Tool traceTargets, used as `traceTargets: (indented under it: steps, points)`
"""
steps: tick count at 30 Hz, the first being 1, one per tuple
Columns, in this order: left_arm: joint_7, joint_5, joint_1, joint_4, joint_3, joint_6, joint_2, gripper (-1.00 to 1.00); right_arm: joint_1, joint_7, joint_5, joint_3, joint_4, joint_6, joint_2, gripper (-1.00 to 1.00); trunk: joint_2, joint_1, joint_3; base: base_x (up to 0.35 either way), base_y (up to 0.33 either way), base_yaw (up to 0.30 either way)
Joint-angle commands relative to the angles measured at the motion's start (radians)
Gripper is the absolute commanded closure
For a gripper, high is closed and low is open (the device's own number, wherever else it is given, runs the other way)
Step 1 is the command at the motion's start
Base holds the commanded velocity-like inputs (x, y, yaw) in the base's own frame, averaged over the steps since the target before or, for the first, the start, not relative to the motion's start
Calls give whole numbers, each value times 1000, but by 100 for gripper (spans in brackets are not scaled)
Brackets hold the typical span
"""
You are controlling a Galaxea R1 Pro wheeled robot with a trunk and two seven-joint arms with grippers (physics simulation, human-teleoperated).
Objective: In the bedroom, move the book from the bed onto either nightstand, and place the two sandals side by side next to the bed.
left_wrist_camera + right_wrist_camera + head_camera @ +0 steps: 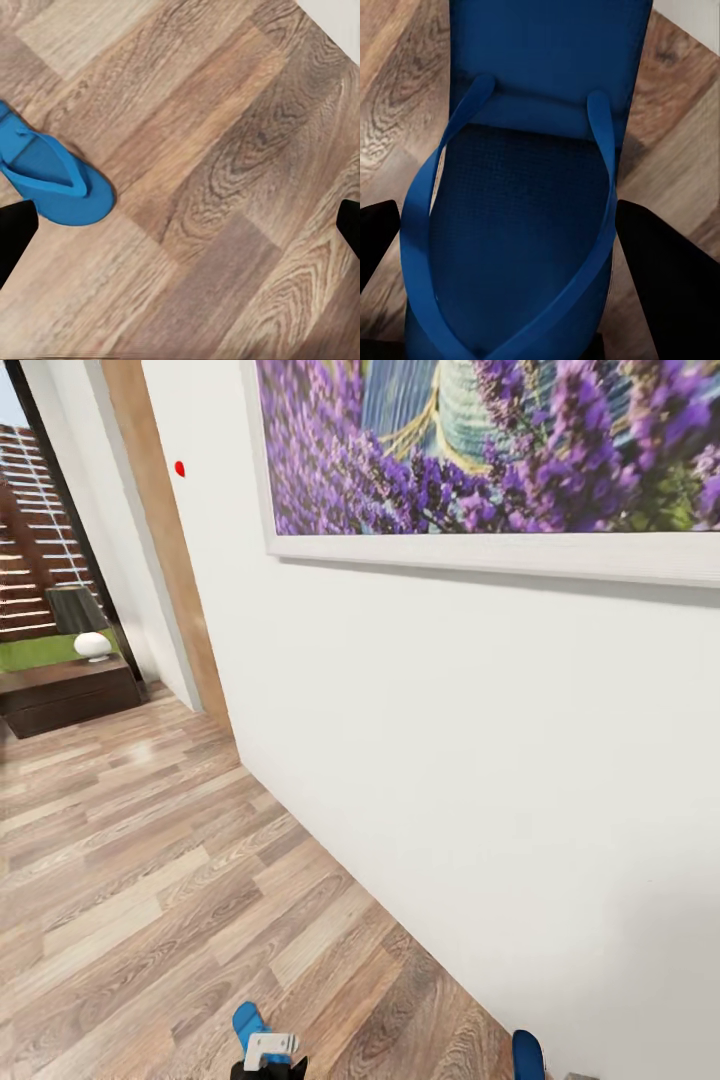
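Right gripper (pixel 510 247): black fingers (pixel 660 277) sit on either side of a blue sandal (pixel 521 225), sole and thin straps pressed between them, so it is clamped on that flip-flop. In the head view the tip of this sandal (pixel 527 1055) pokes up at the bottom edge, just beside the foot of the white wall (pixel 480 760).

Left gripper (pixel 180 225): two dark fingertips (pixel 13 232) spread wide, well apart, with bare floor between them, so released and holding nothing. A second blue sandal (pixel 56 180) lies flat on the wood-plank floor (pixel 217 172) near one fingertip, not touching it. In the head view this gripper (pixel 268 1055) is at the bottom edge with a blue sandal tip (pixel 248 1022) just behind it; whether that sandal touches the gripper there cannot be told.

Floor (pixel 150 860) is light brown planks running toward the wall. On the wall hangs a large white-framed picture of purple flowers (pixel 480 450). A small red dot (pixel 180 468) is on the wall beside the picture, toward a wooden door frame (pixel 165 550). Past the frame, far from the wall picture, a low dark brown cabinet (pixel 65 695) carries a lamp (pixel 85 625) with white round base and dark shade. Behind it a black-framed window (pixel 35 540) shows a slatted fence.
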Motion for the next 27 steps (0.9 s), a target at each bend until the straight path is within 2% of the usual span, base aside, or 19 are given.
traceTargets:
  steps: [1,27]
  points:
    - [-1,10,-1,2,-8,-4,0,-100,0,6,-3,-8,1,0,0,100,0,0,-1,0,0,269]
    - [-1,10,-1,2,-8,-4,0,-100,0,6,-3,-8,1,0,0,100,0,0,-17,3,0,262]
